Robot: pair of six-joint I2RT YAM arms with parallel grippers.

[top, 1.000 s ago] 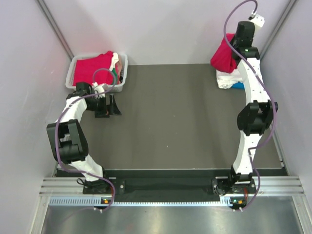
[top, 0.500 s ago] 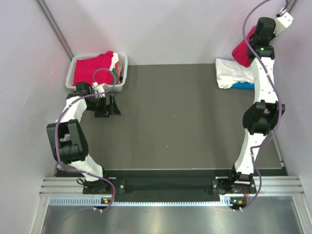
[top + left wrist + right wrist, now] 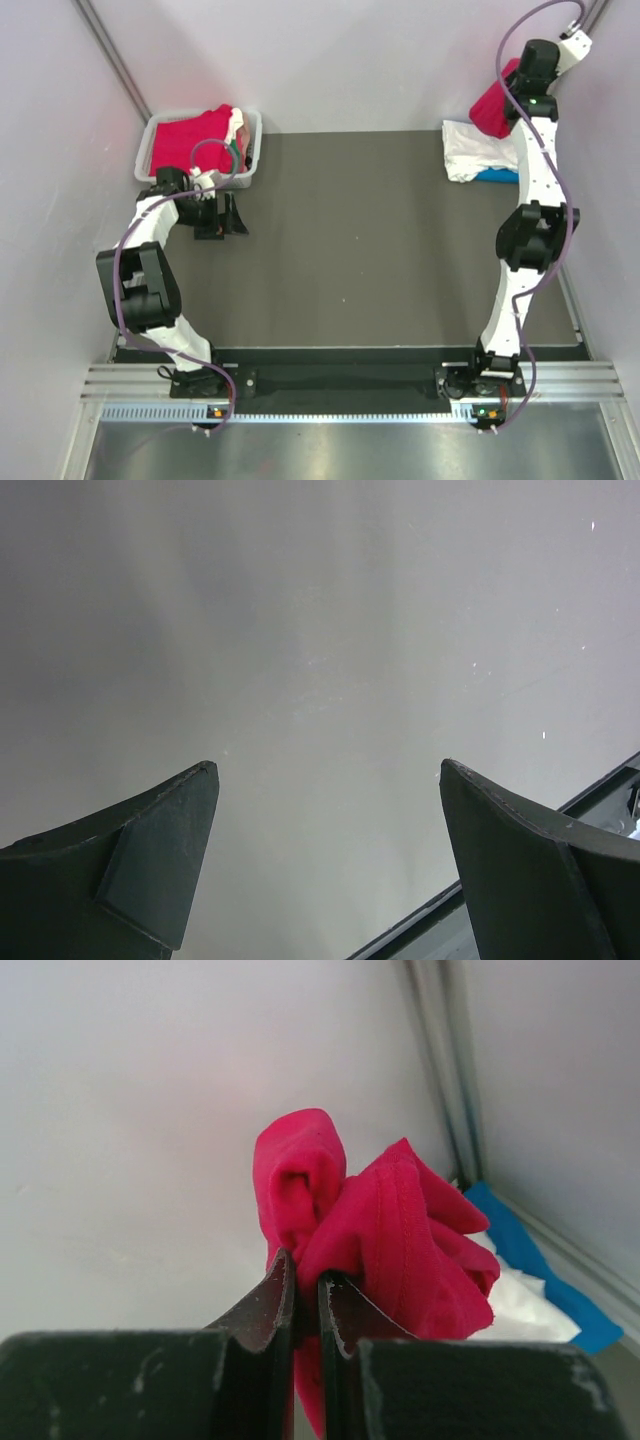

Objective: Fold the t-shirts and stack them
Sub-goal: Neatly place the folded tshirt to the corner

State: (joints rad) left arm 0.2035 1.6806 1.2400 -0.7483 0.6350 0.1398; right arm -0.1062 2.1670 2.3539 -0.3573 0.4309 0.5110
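Observation:
My right gripper [image 3: 303, 1278] is shut on a bunched red t-shirt [image 3: 385, 1235], held high at the far right corner; from above the red t-shirt [image 3: 493, 103] hangs beside the raised arm. Under it a white t-shirt [image 3: 478, 150] lies on a blue one [image 3: 497, 176] on the dark table. More red t-shirts [image 3: 190, 138] fill the tub at the far left. My left gripper [image 3: 325, 770] is open with nothing between its fingers; in the top view the left gripper [image 3: 229, 214] sits just in front of the tub.
The pale plastic tub [image 3: 249, 158] stands at the far left by the wall. Grey walls close in the back and both sides. The dark table mat [image 3: 350, 240] spreads between the arms.
The right arm has lifted the red t-shirt up and to the far right, off the white one. The left arm has not moved.

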